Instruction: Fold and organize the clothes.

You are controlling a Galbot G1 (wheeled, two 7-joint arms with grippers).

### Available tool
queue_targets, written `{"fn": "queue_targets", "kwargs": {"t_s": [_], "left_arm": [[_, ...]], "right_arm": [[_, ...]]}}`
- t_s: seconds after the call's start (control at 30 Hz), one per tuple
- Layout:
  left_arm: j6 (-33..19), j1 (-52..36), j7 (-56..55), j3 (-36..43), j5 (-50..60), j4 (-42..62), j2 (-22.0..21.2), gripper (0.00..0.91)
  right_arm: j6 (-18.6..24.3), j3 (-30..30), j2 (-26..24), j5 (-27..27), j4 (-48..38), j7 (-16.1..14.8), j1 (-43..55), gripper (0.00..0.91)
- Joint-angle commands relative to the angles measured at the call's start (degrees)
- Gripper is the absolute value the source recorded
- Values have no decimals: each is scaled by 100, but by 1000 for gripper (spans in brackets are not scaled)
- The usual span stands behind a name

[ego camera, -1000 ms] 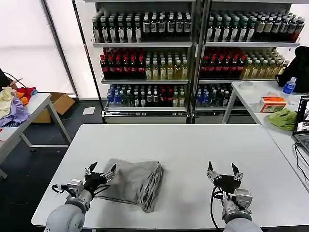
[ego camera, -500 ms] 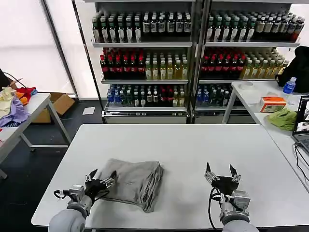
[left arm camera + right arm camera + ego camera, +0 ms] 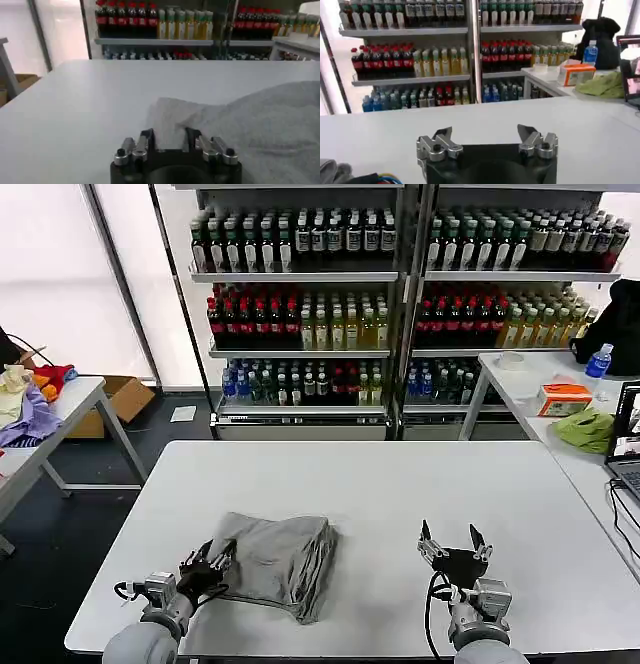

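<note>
two grippers have drawn back toward the robot's body since a second ago. the left gripper (image 3: 208, 562) now sits lower at the near left edge of the t-shirt (image 3: 278, 559), and its fingers (image 3: 192, 562) have narrowed from a wide spread to a small gap, with the cloth's pale corner lying between them in the left wrist view; they pinch the cloth. the right gripper (image 3: 452, 546) has slid slightly back and to the left over bare table (image 3: 400, 494), its fingers (image 3: 425, 541) spread apart as before and empty. the t-shirt has not moved.

one light grey t-shirt lies folded into a rough rectangle on the near left part of the white table, its right edge bunched in thick layers. one lime-green cloth (image 3: 587, 429) lies on the side table at the right, near one orange box (image 3: 565, 398) and one blue-capped water bottle (image 3: 598, 363). one heap of coloured garments (image 3: 32, 399) sits on the table at the far left.
</note>
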Motion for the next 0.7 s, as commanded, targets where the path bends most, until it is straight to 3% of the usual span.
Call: {"fn": "queue_targets", "kwargs": {"t_s": [0.03, 0.37, 0.5, 0.7], "left_arm": [[20, 31, 63, 30, 33, 38, -68, 10], [-91, 49, -93, -310, -12, -161, 15, 0], [-102, -22, -221, -996, -29, -205, 409, 0], [-58, -28, -253, -2152, -429, 20, 1396, 0]], "right_arm": [[42, 42, -14, 35, 53, 27, 14, 907], [33, 3, -30, 140, 14, 180, 118, 907], [-21, -51, -53, 157, 28, 200, 253, 907], [-21, -104, -71, 205, -17, 221, 358, 907]]}}
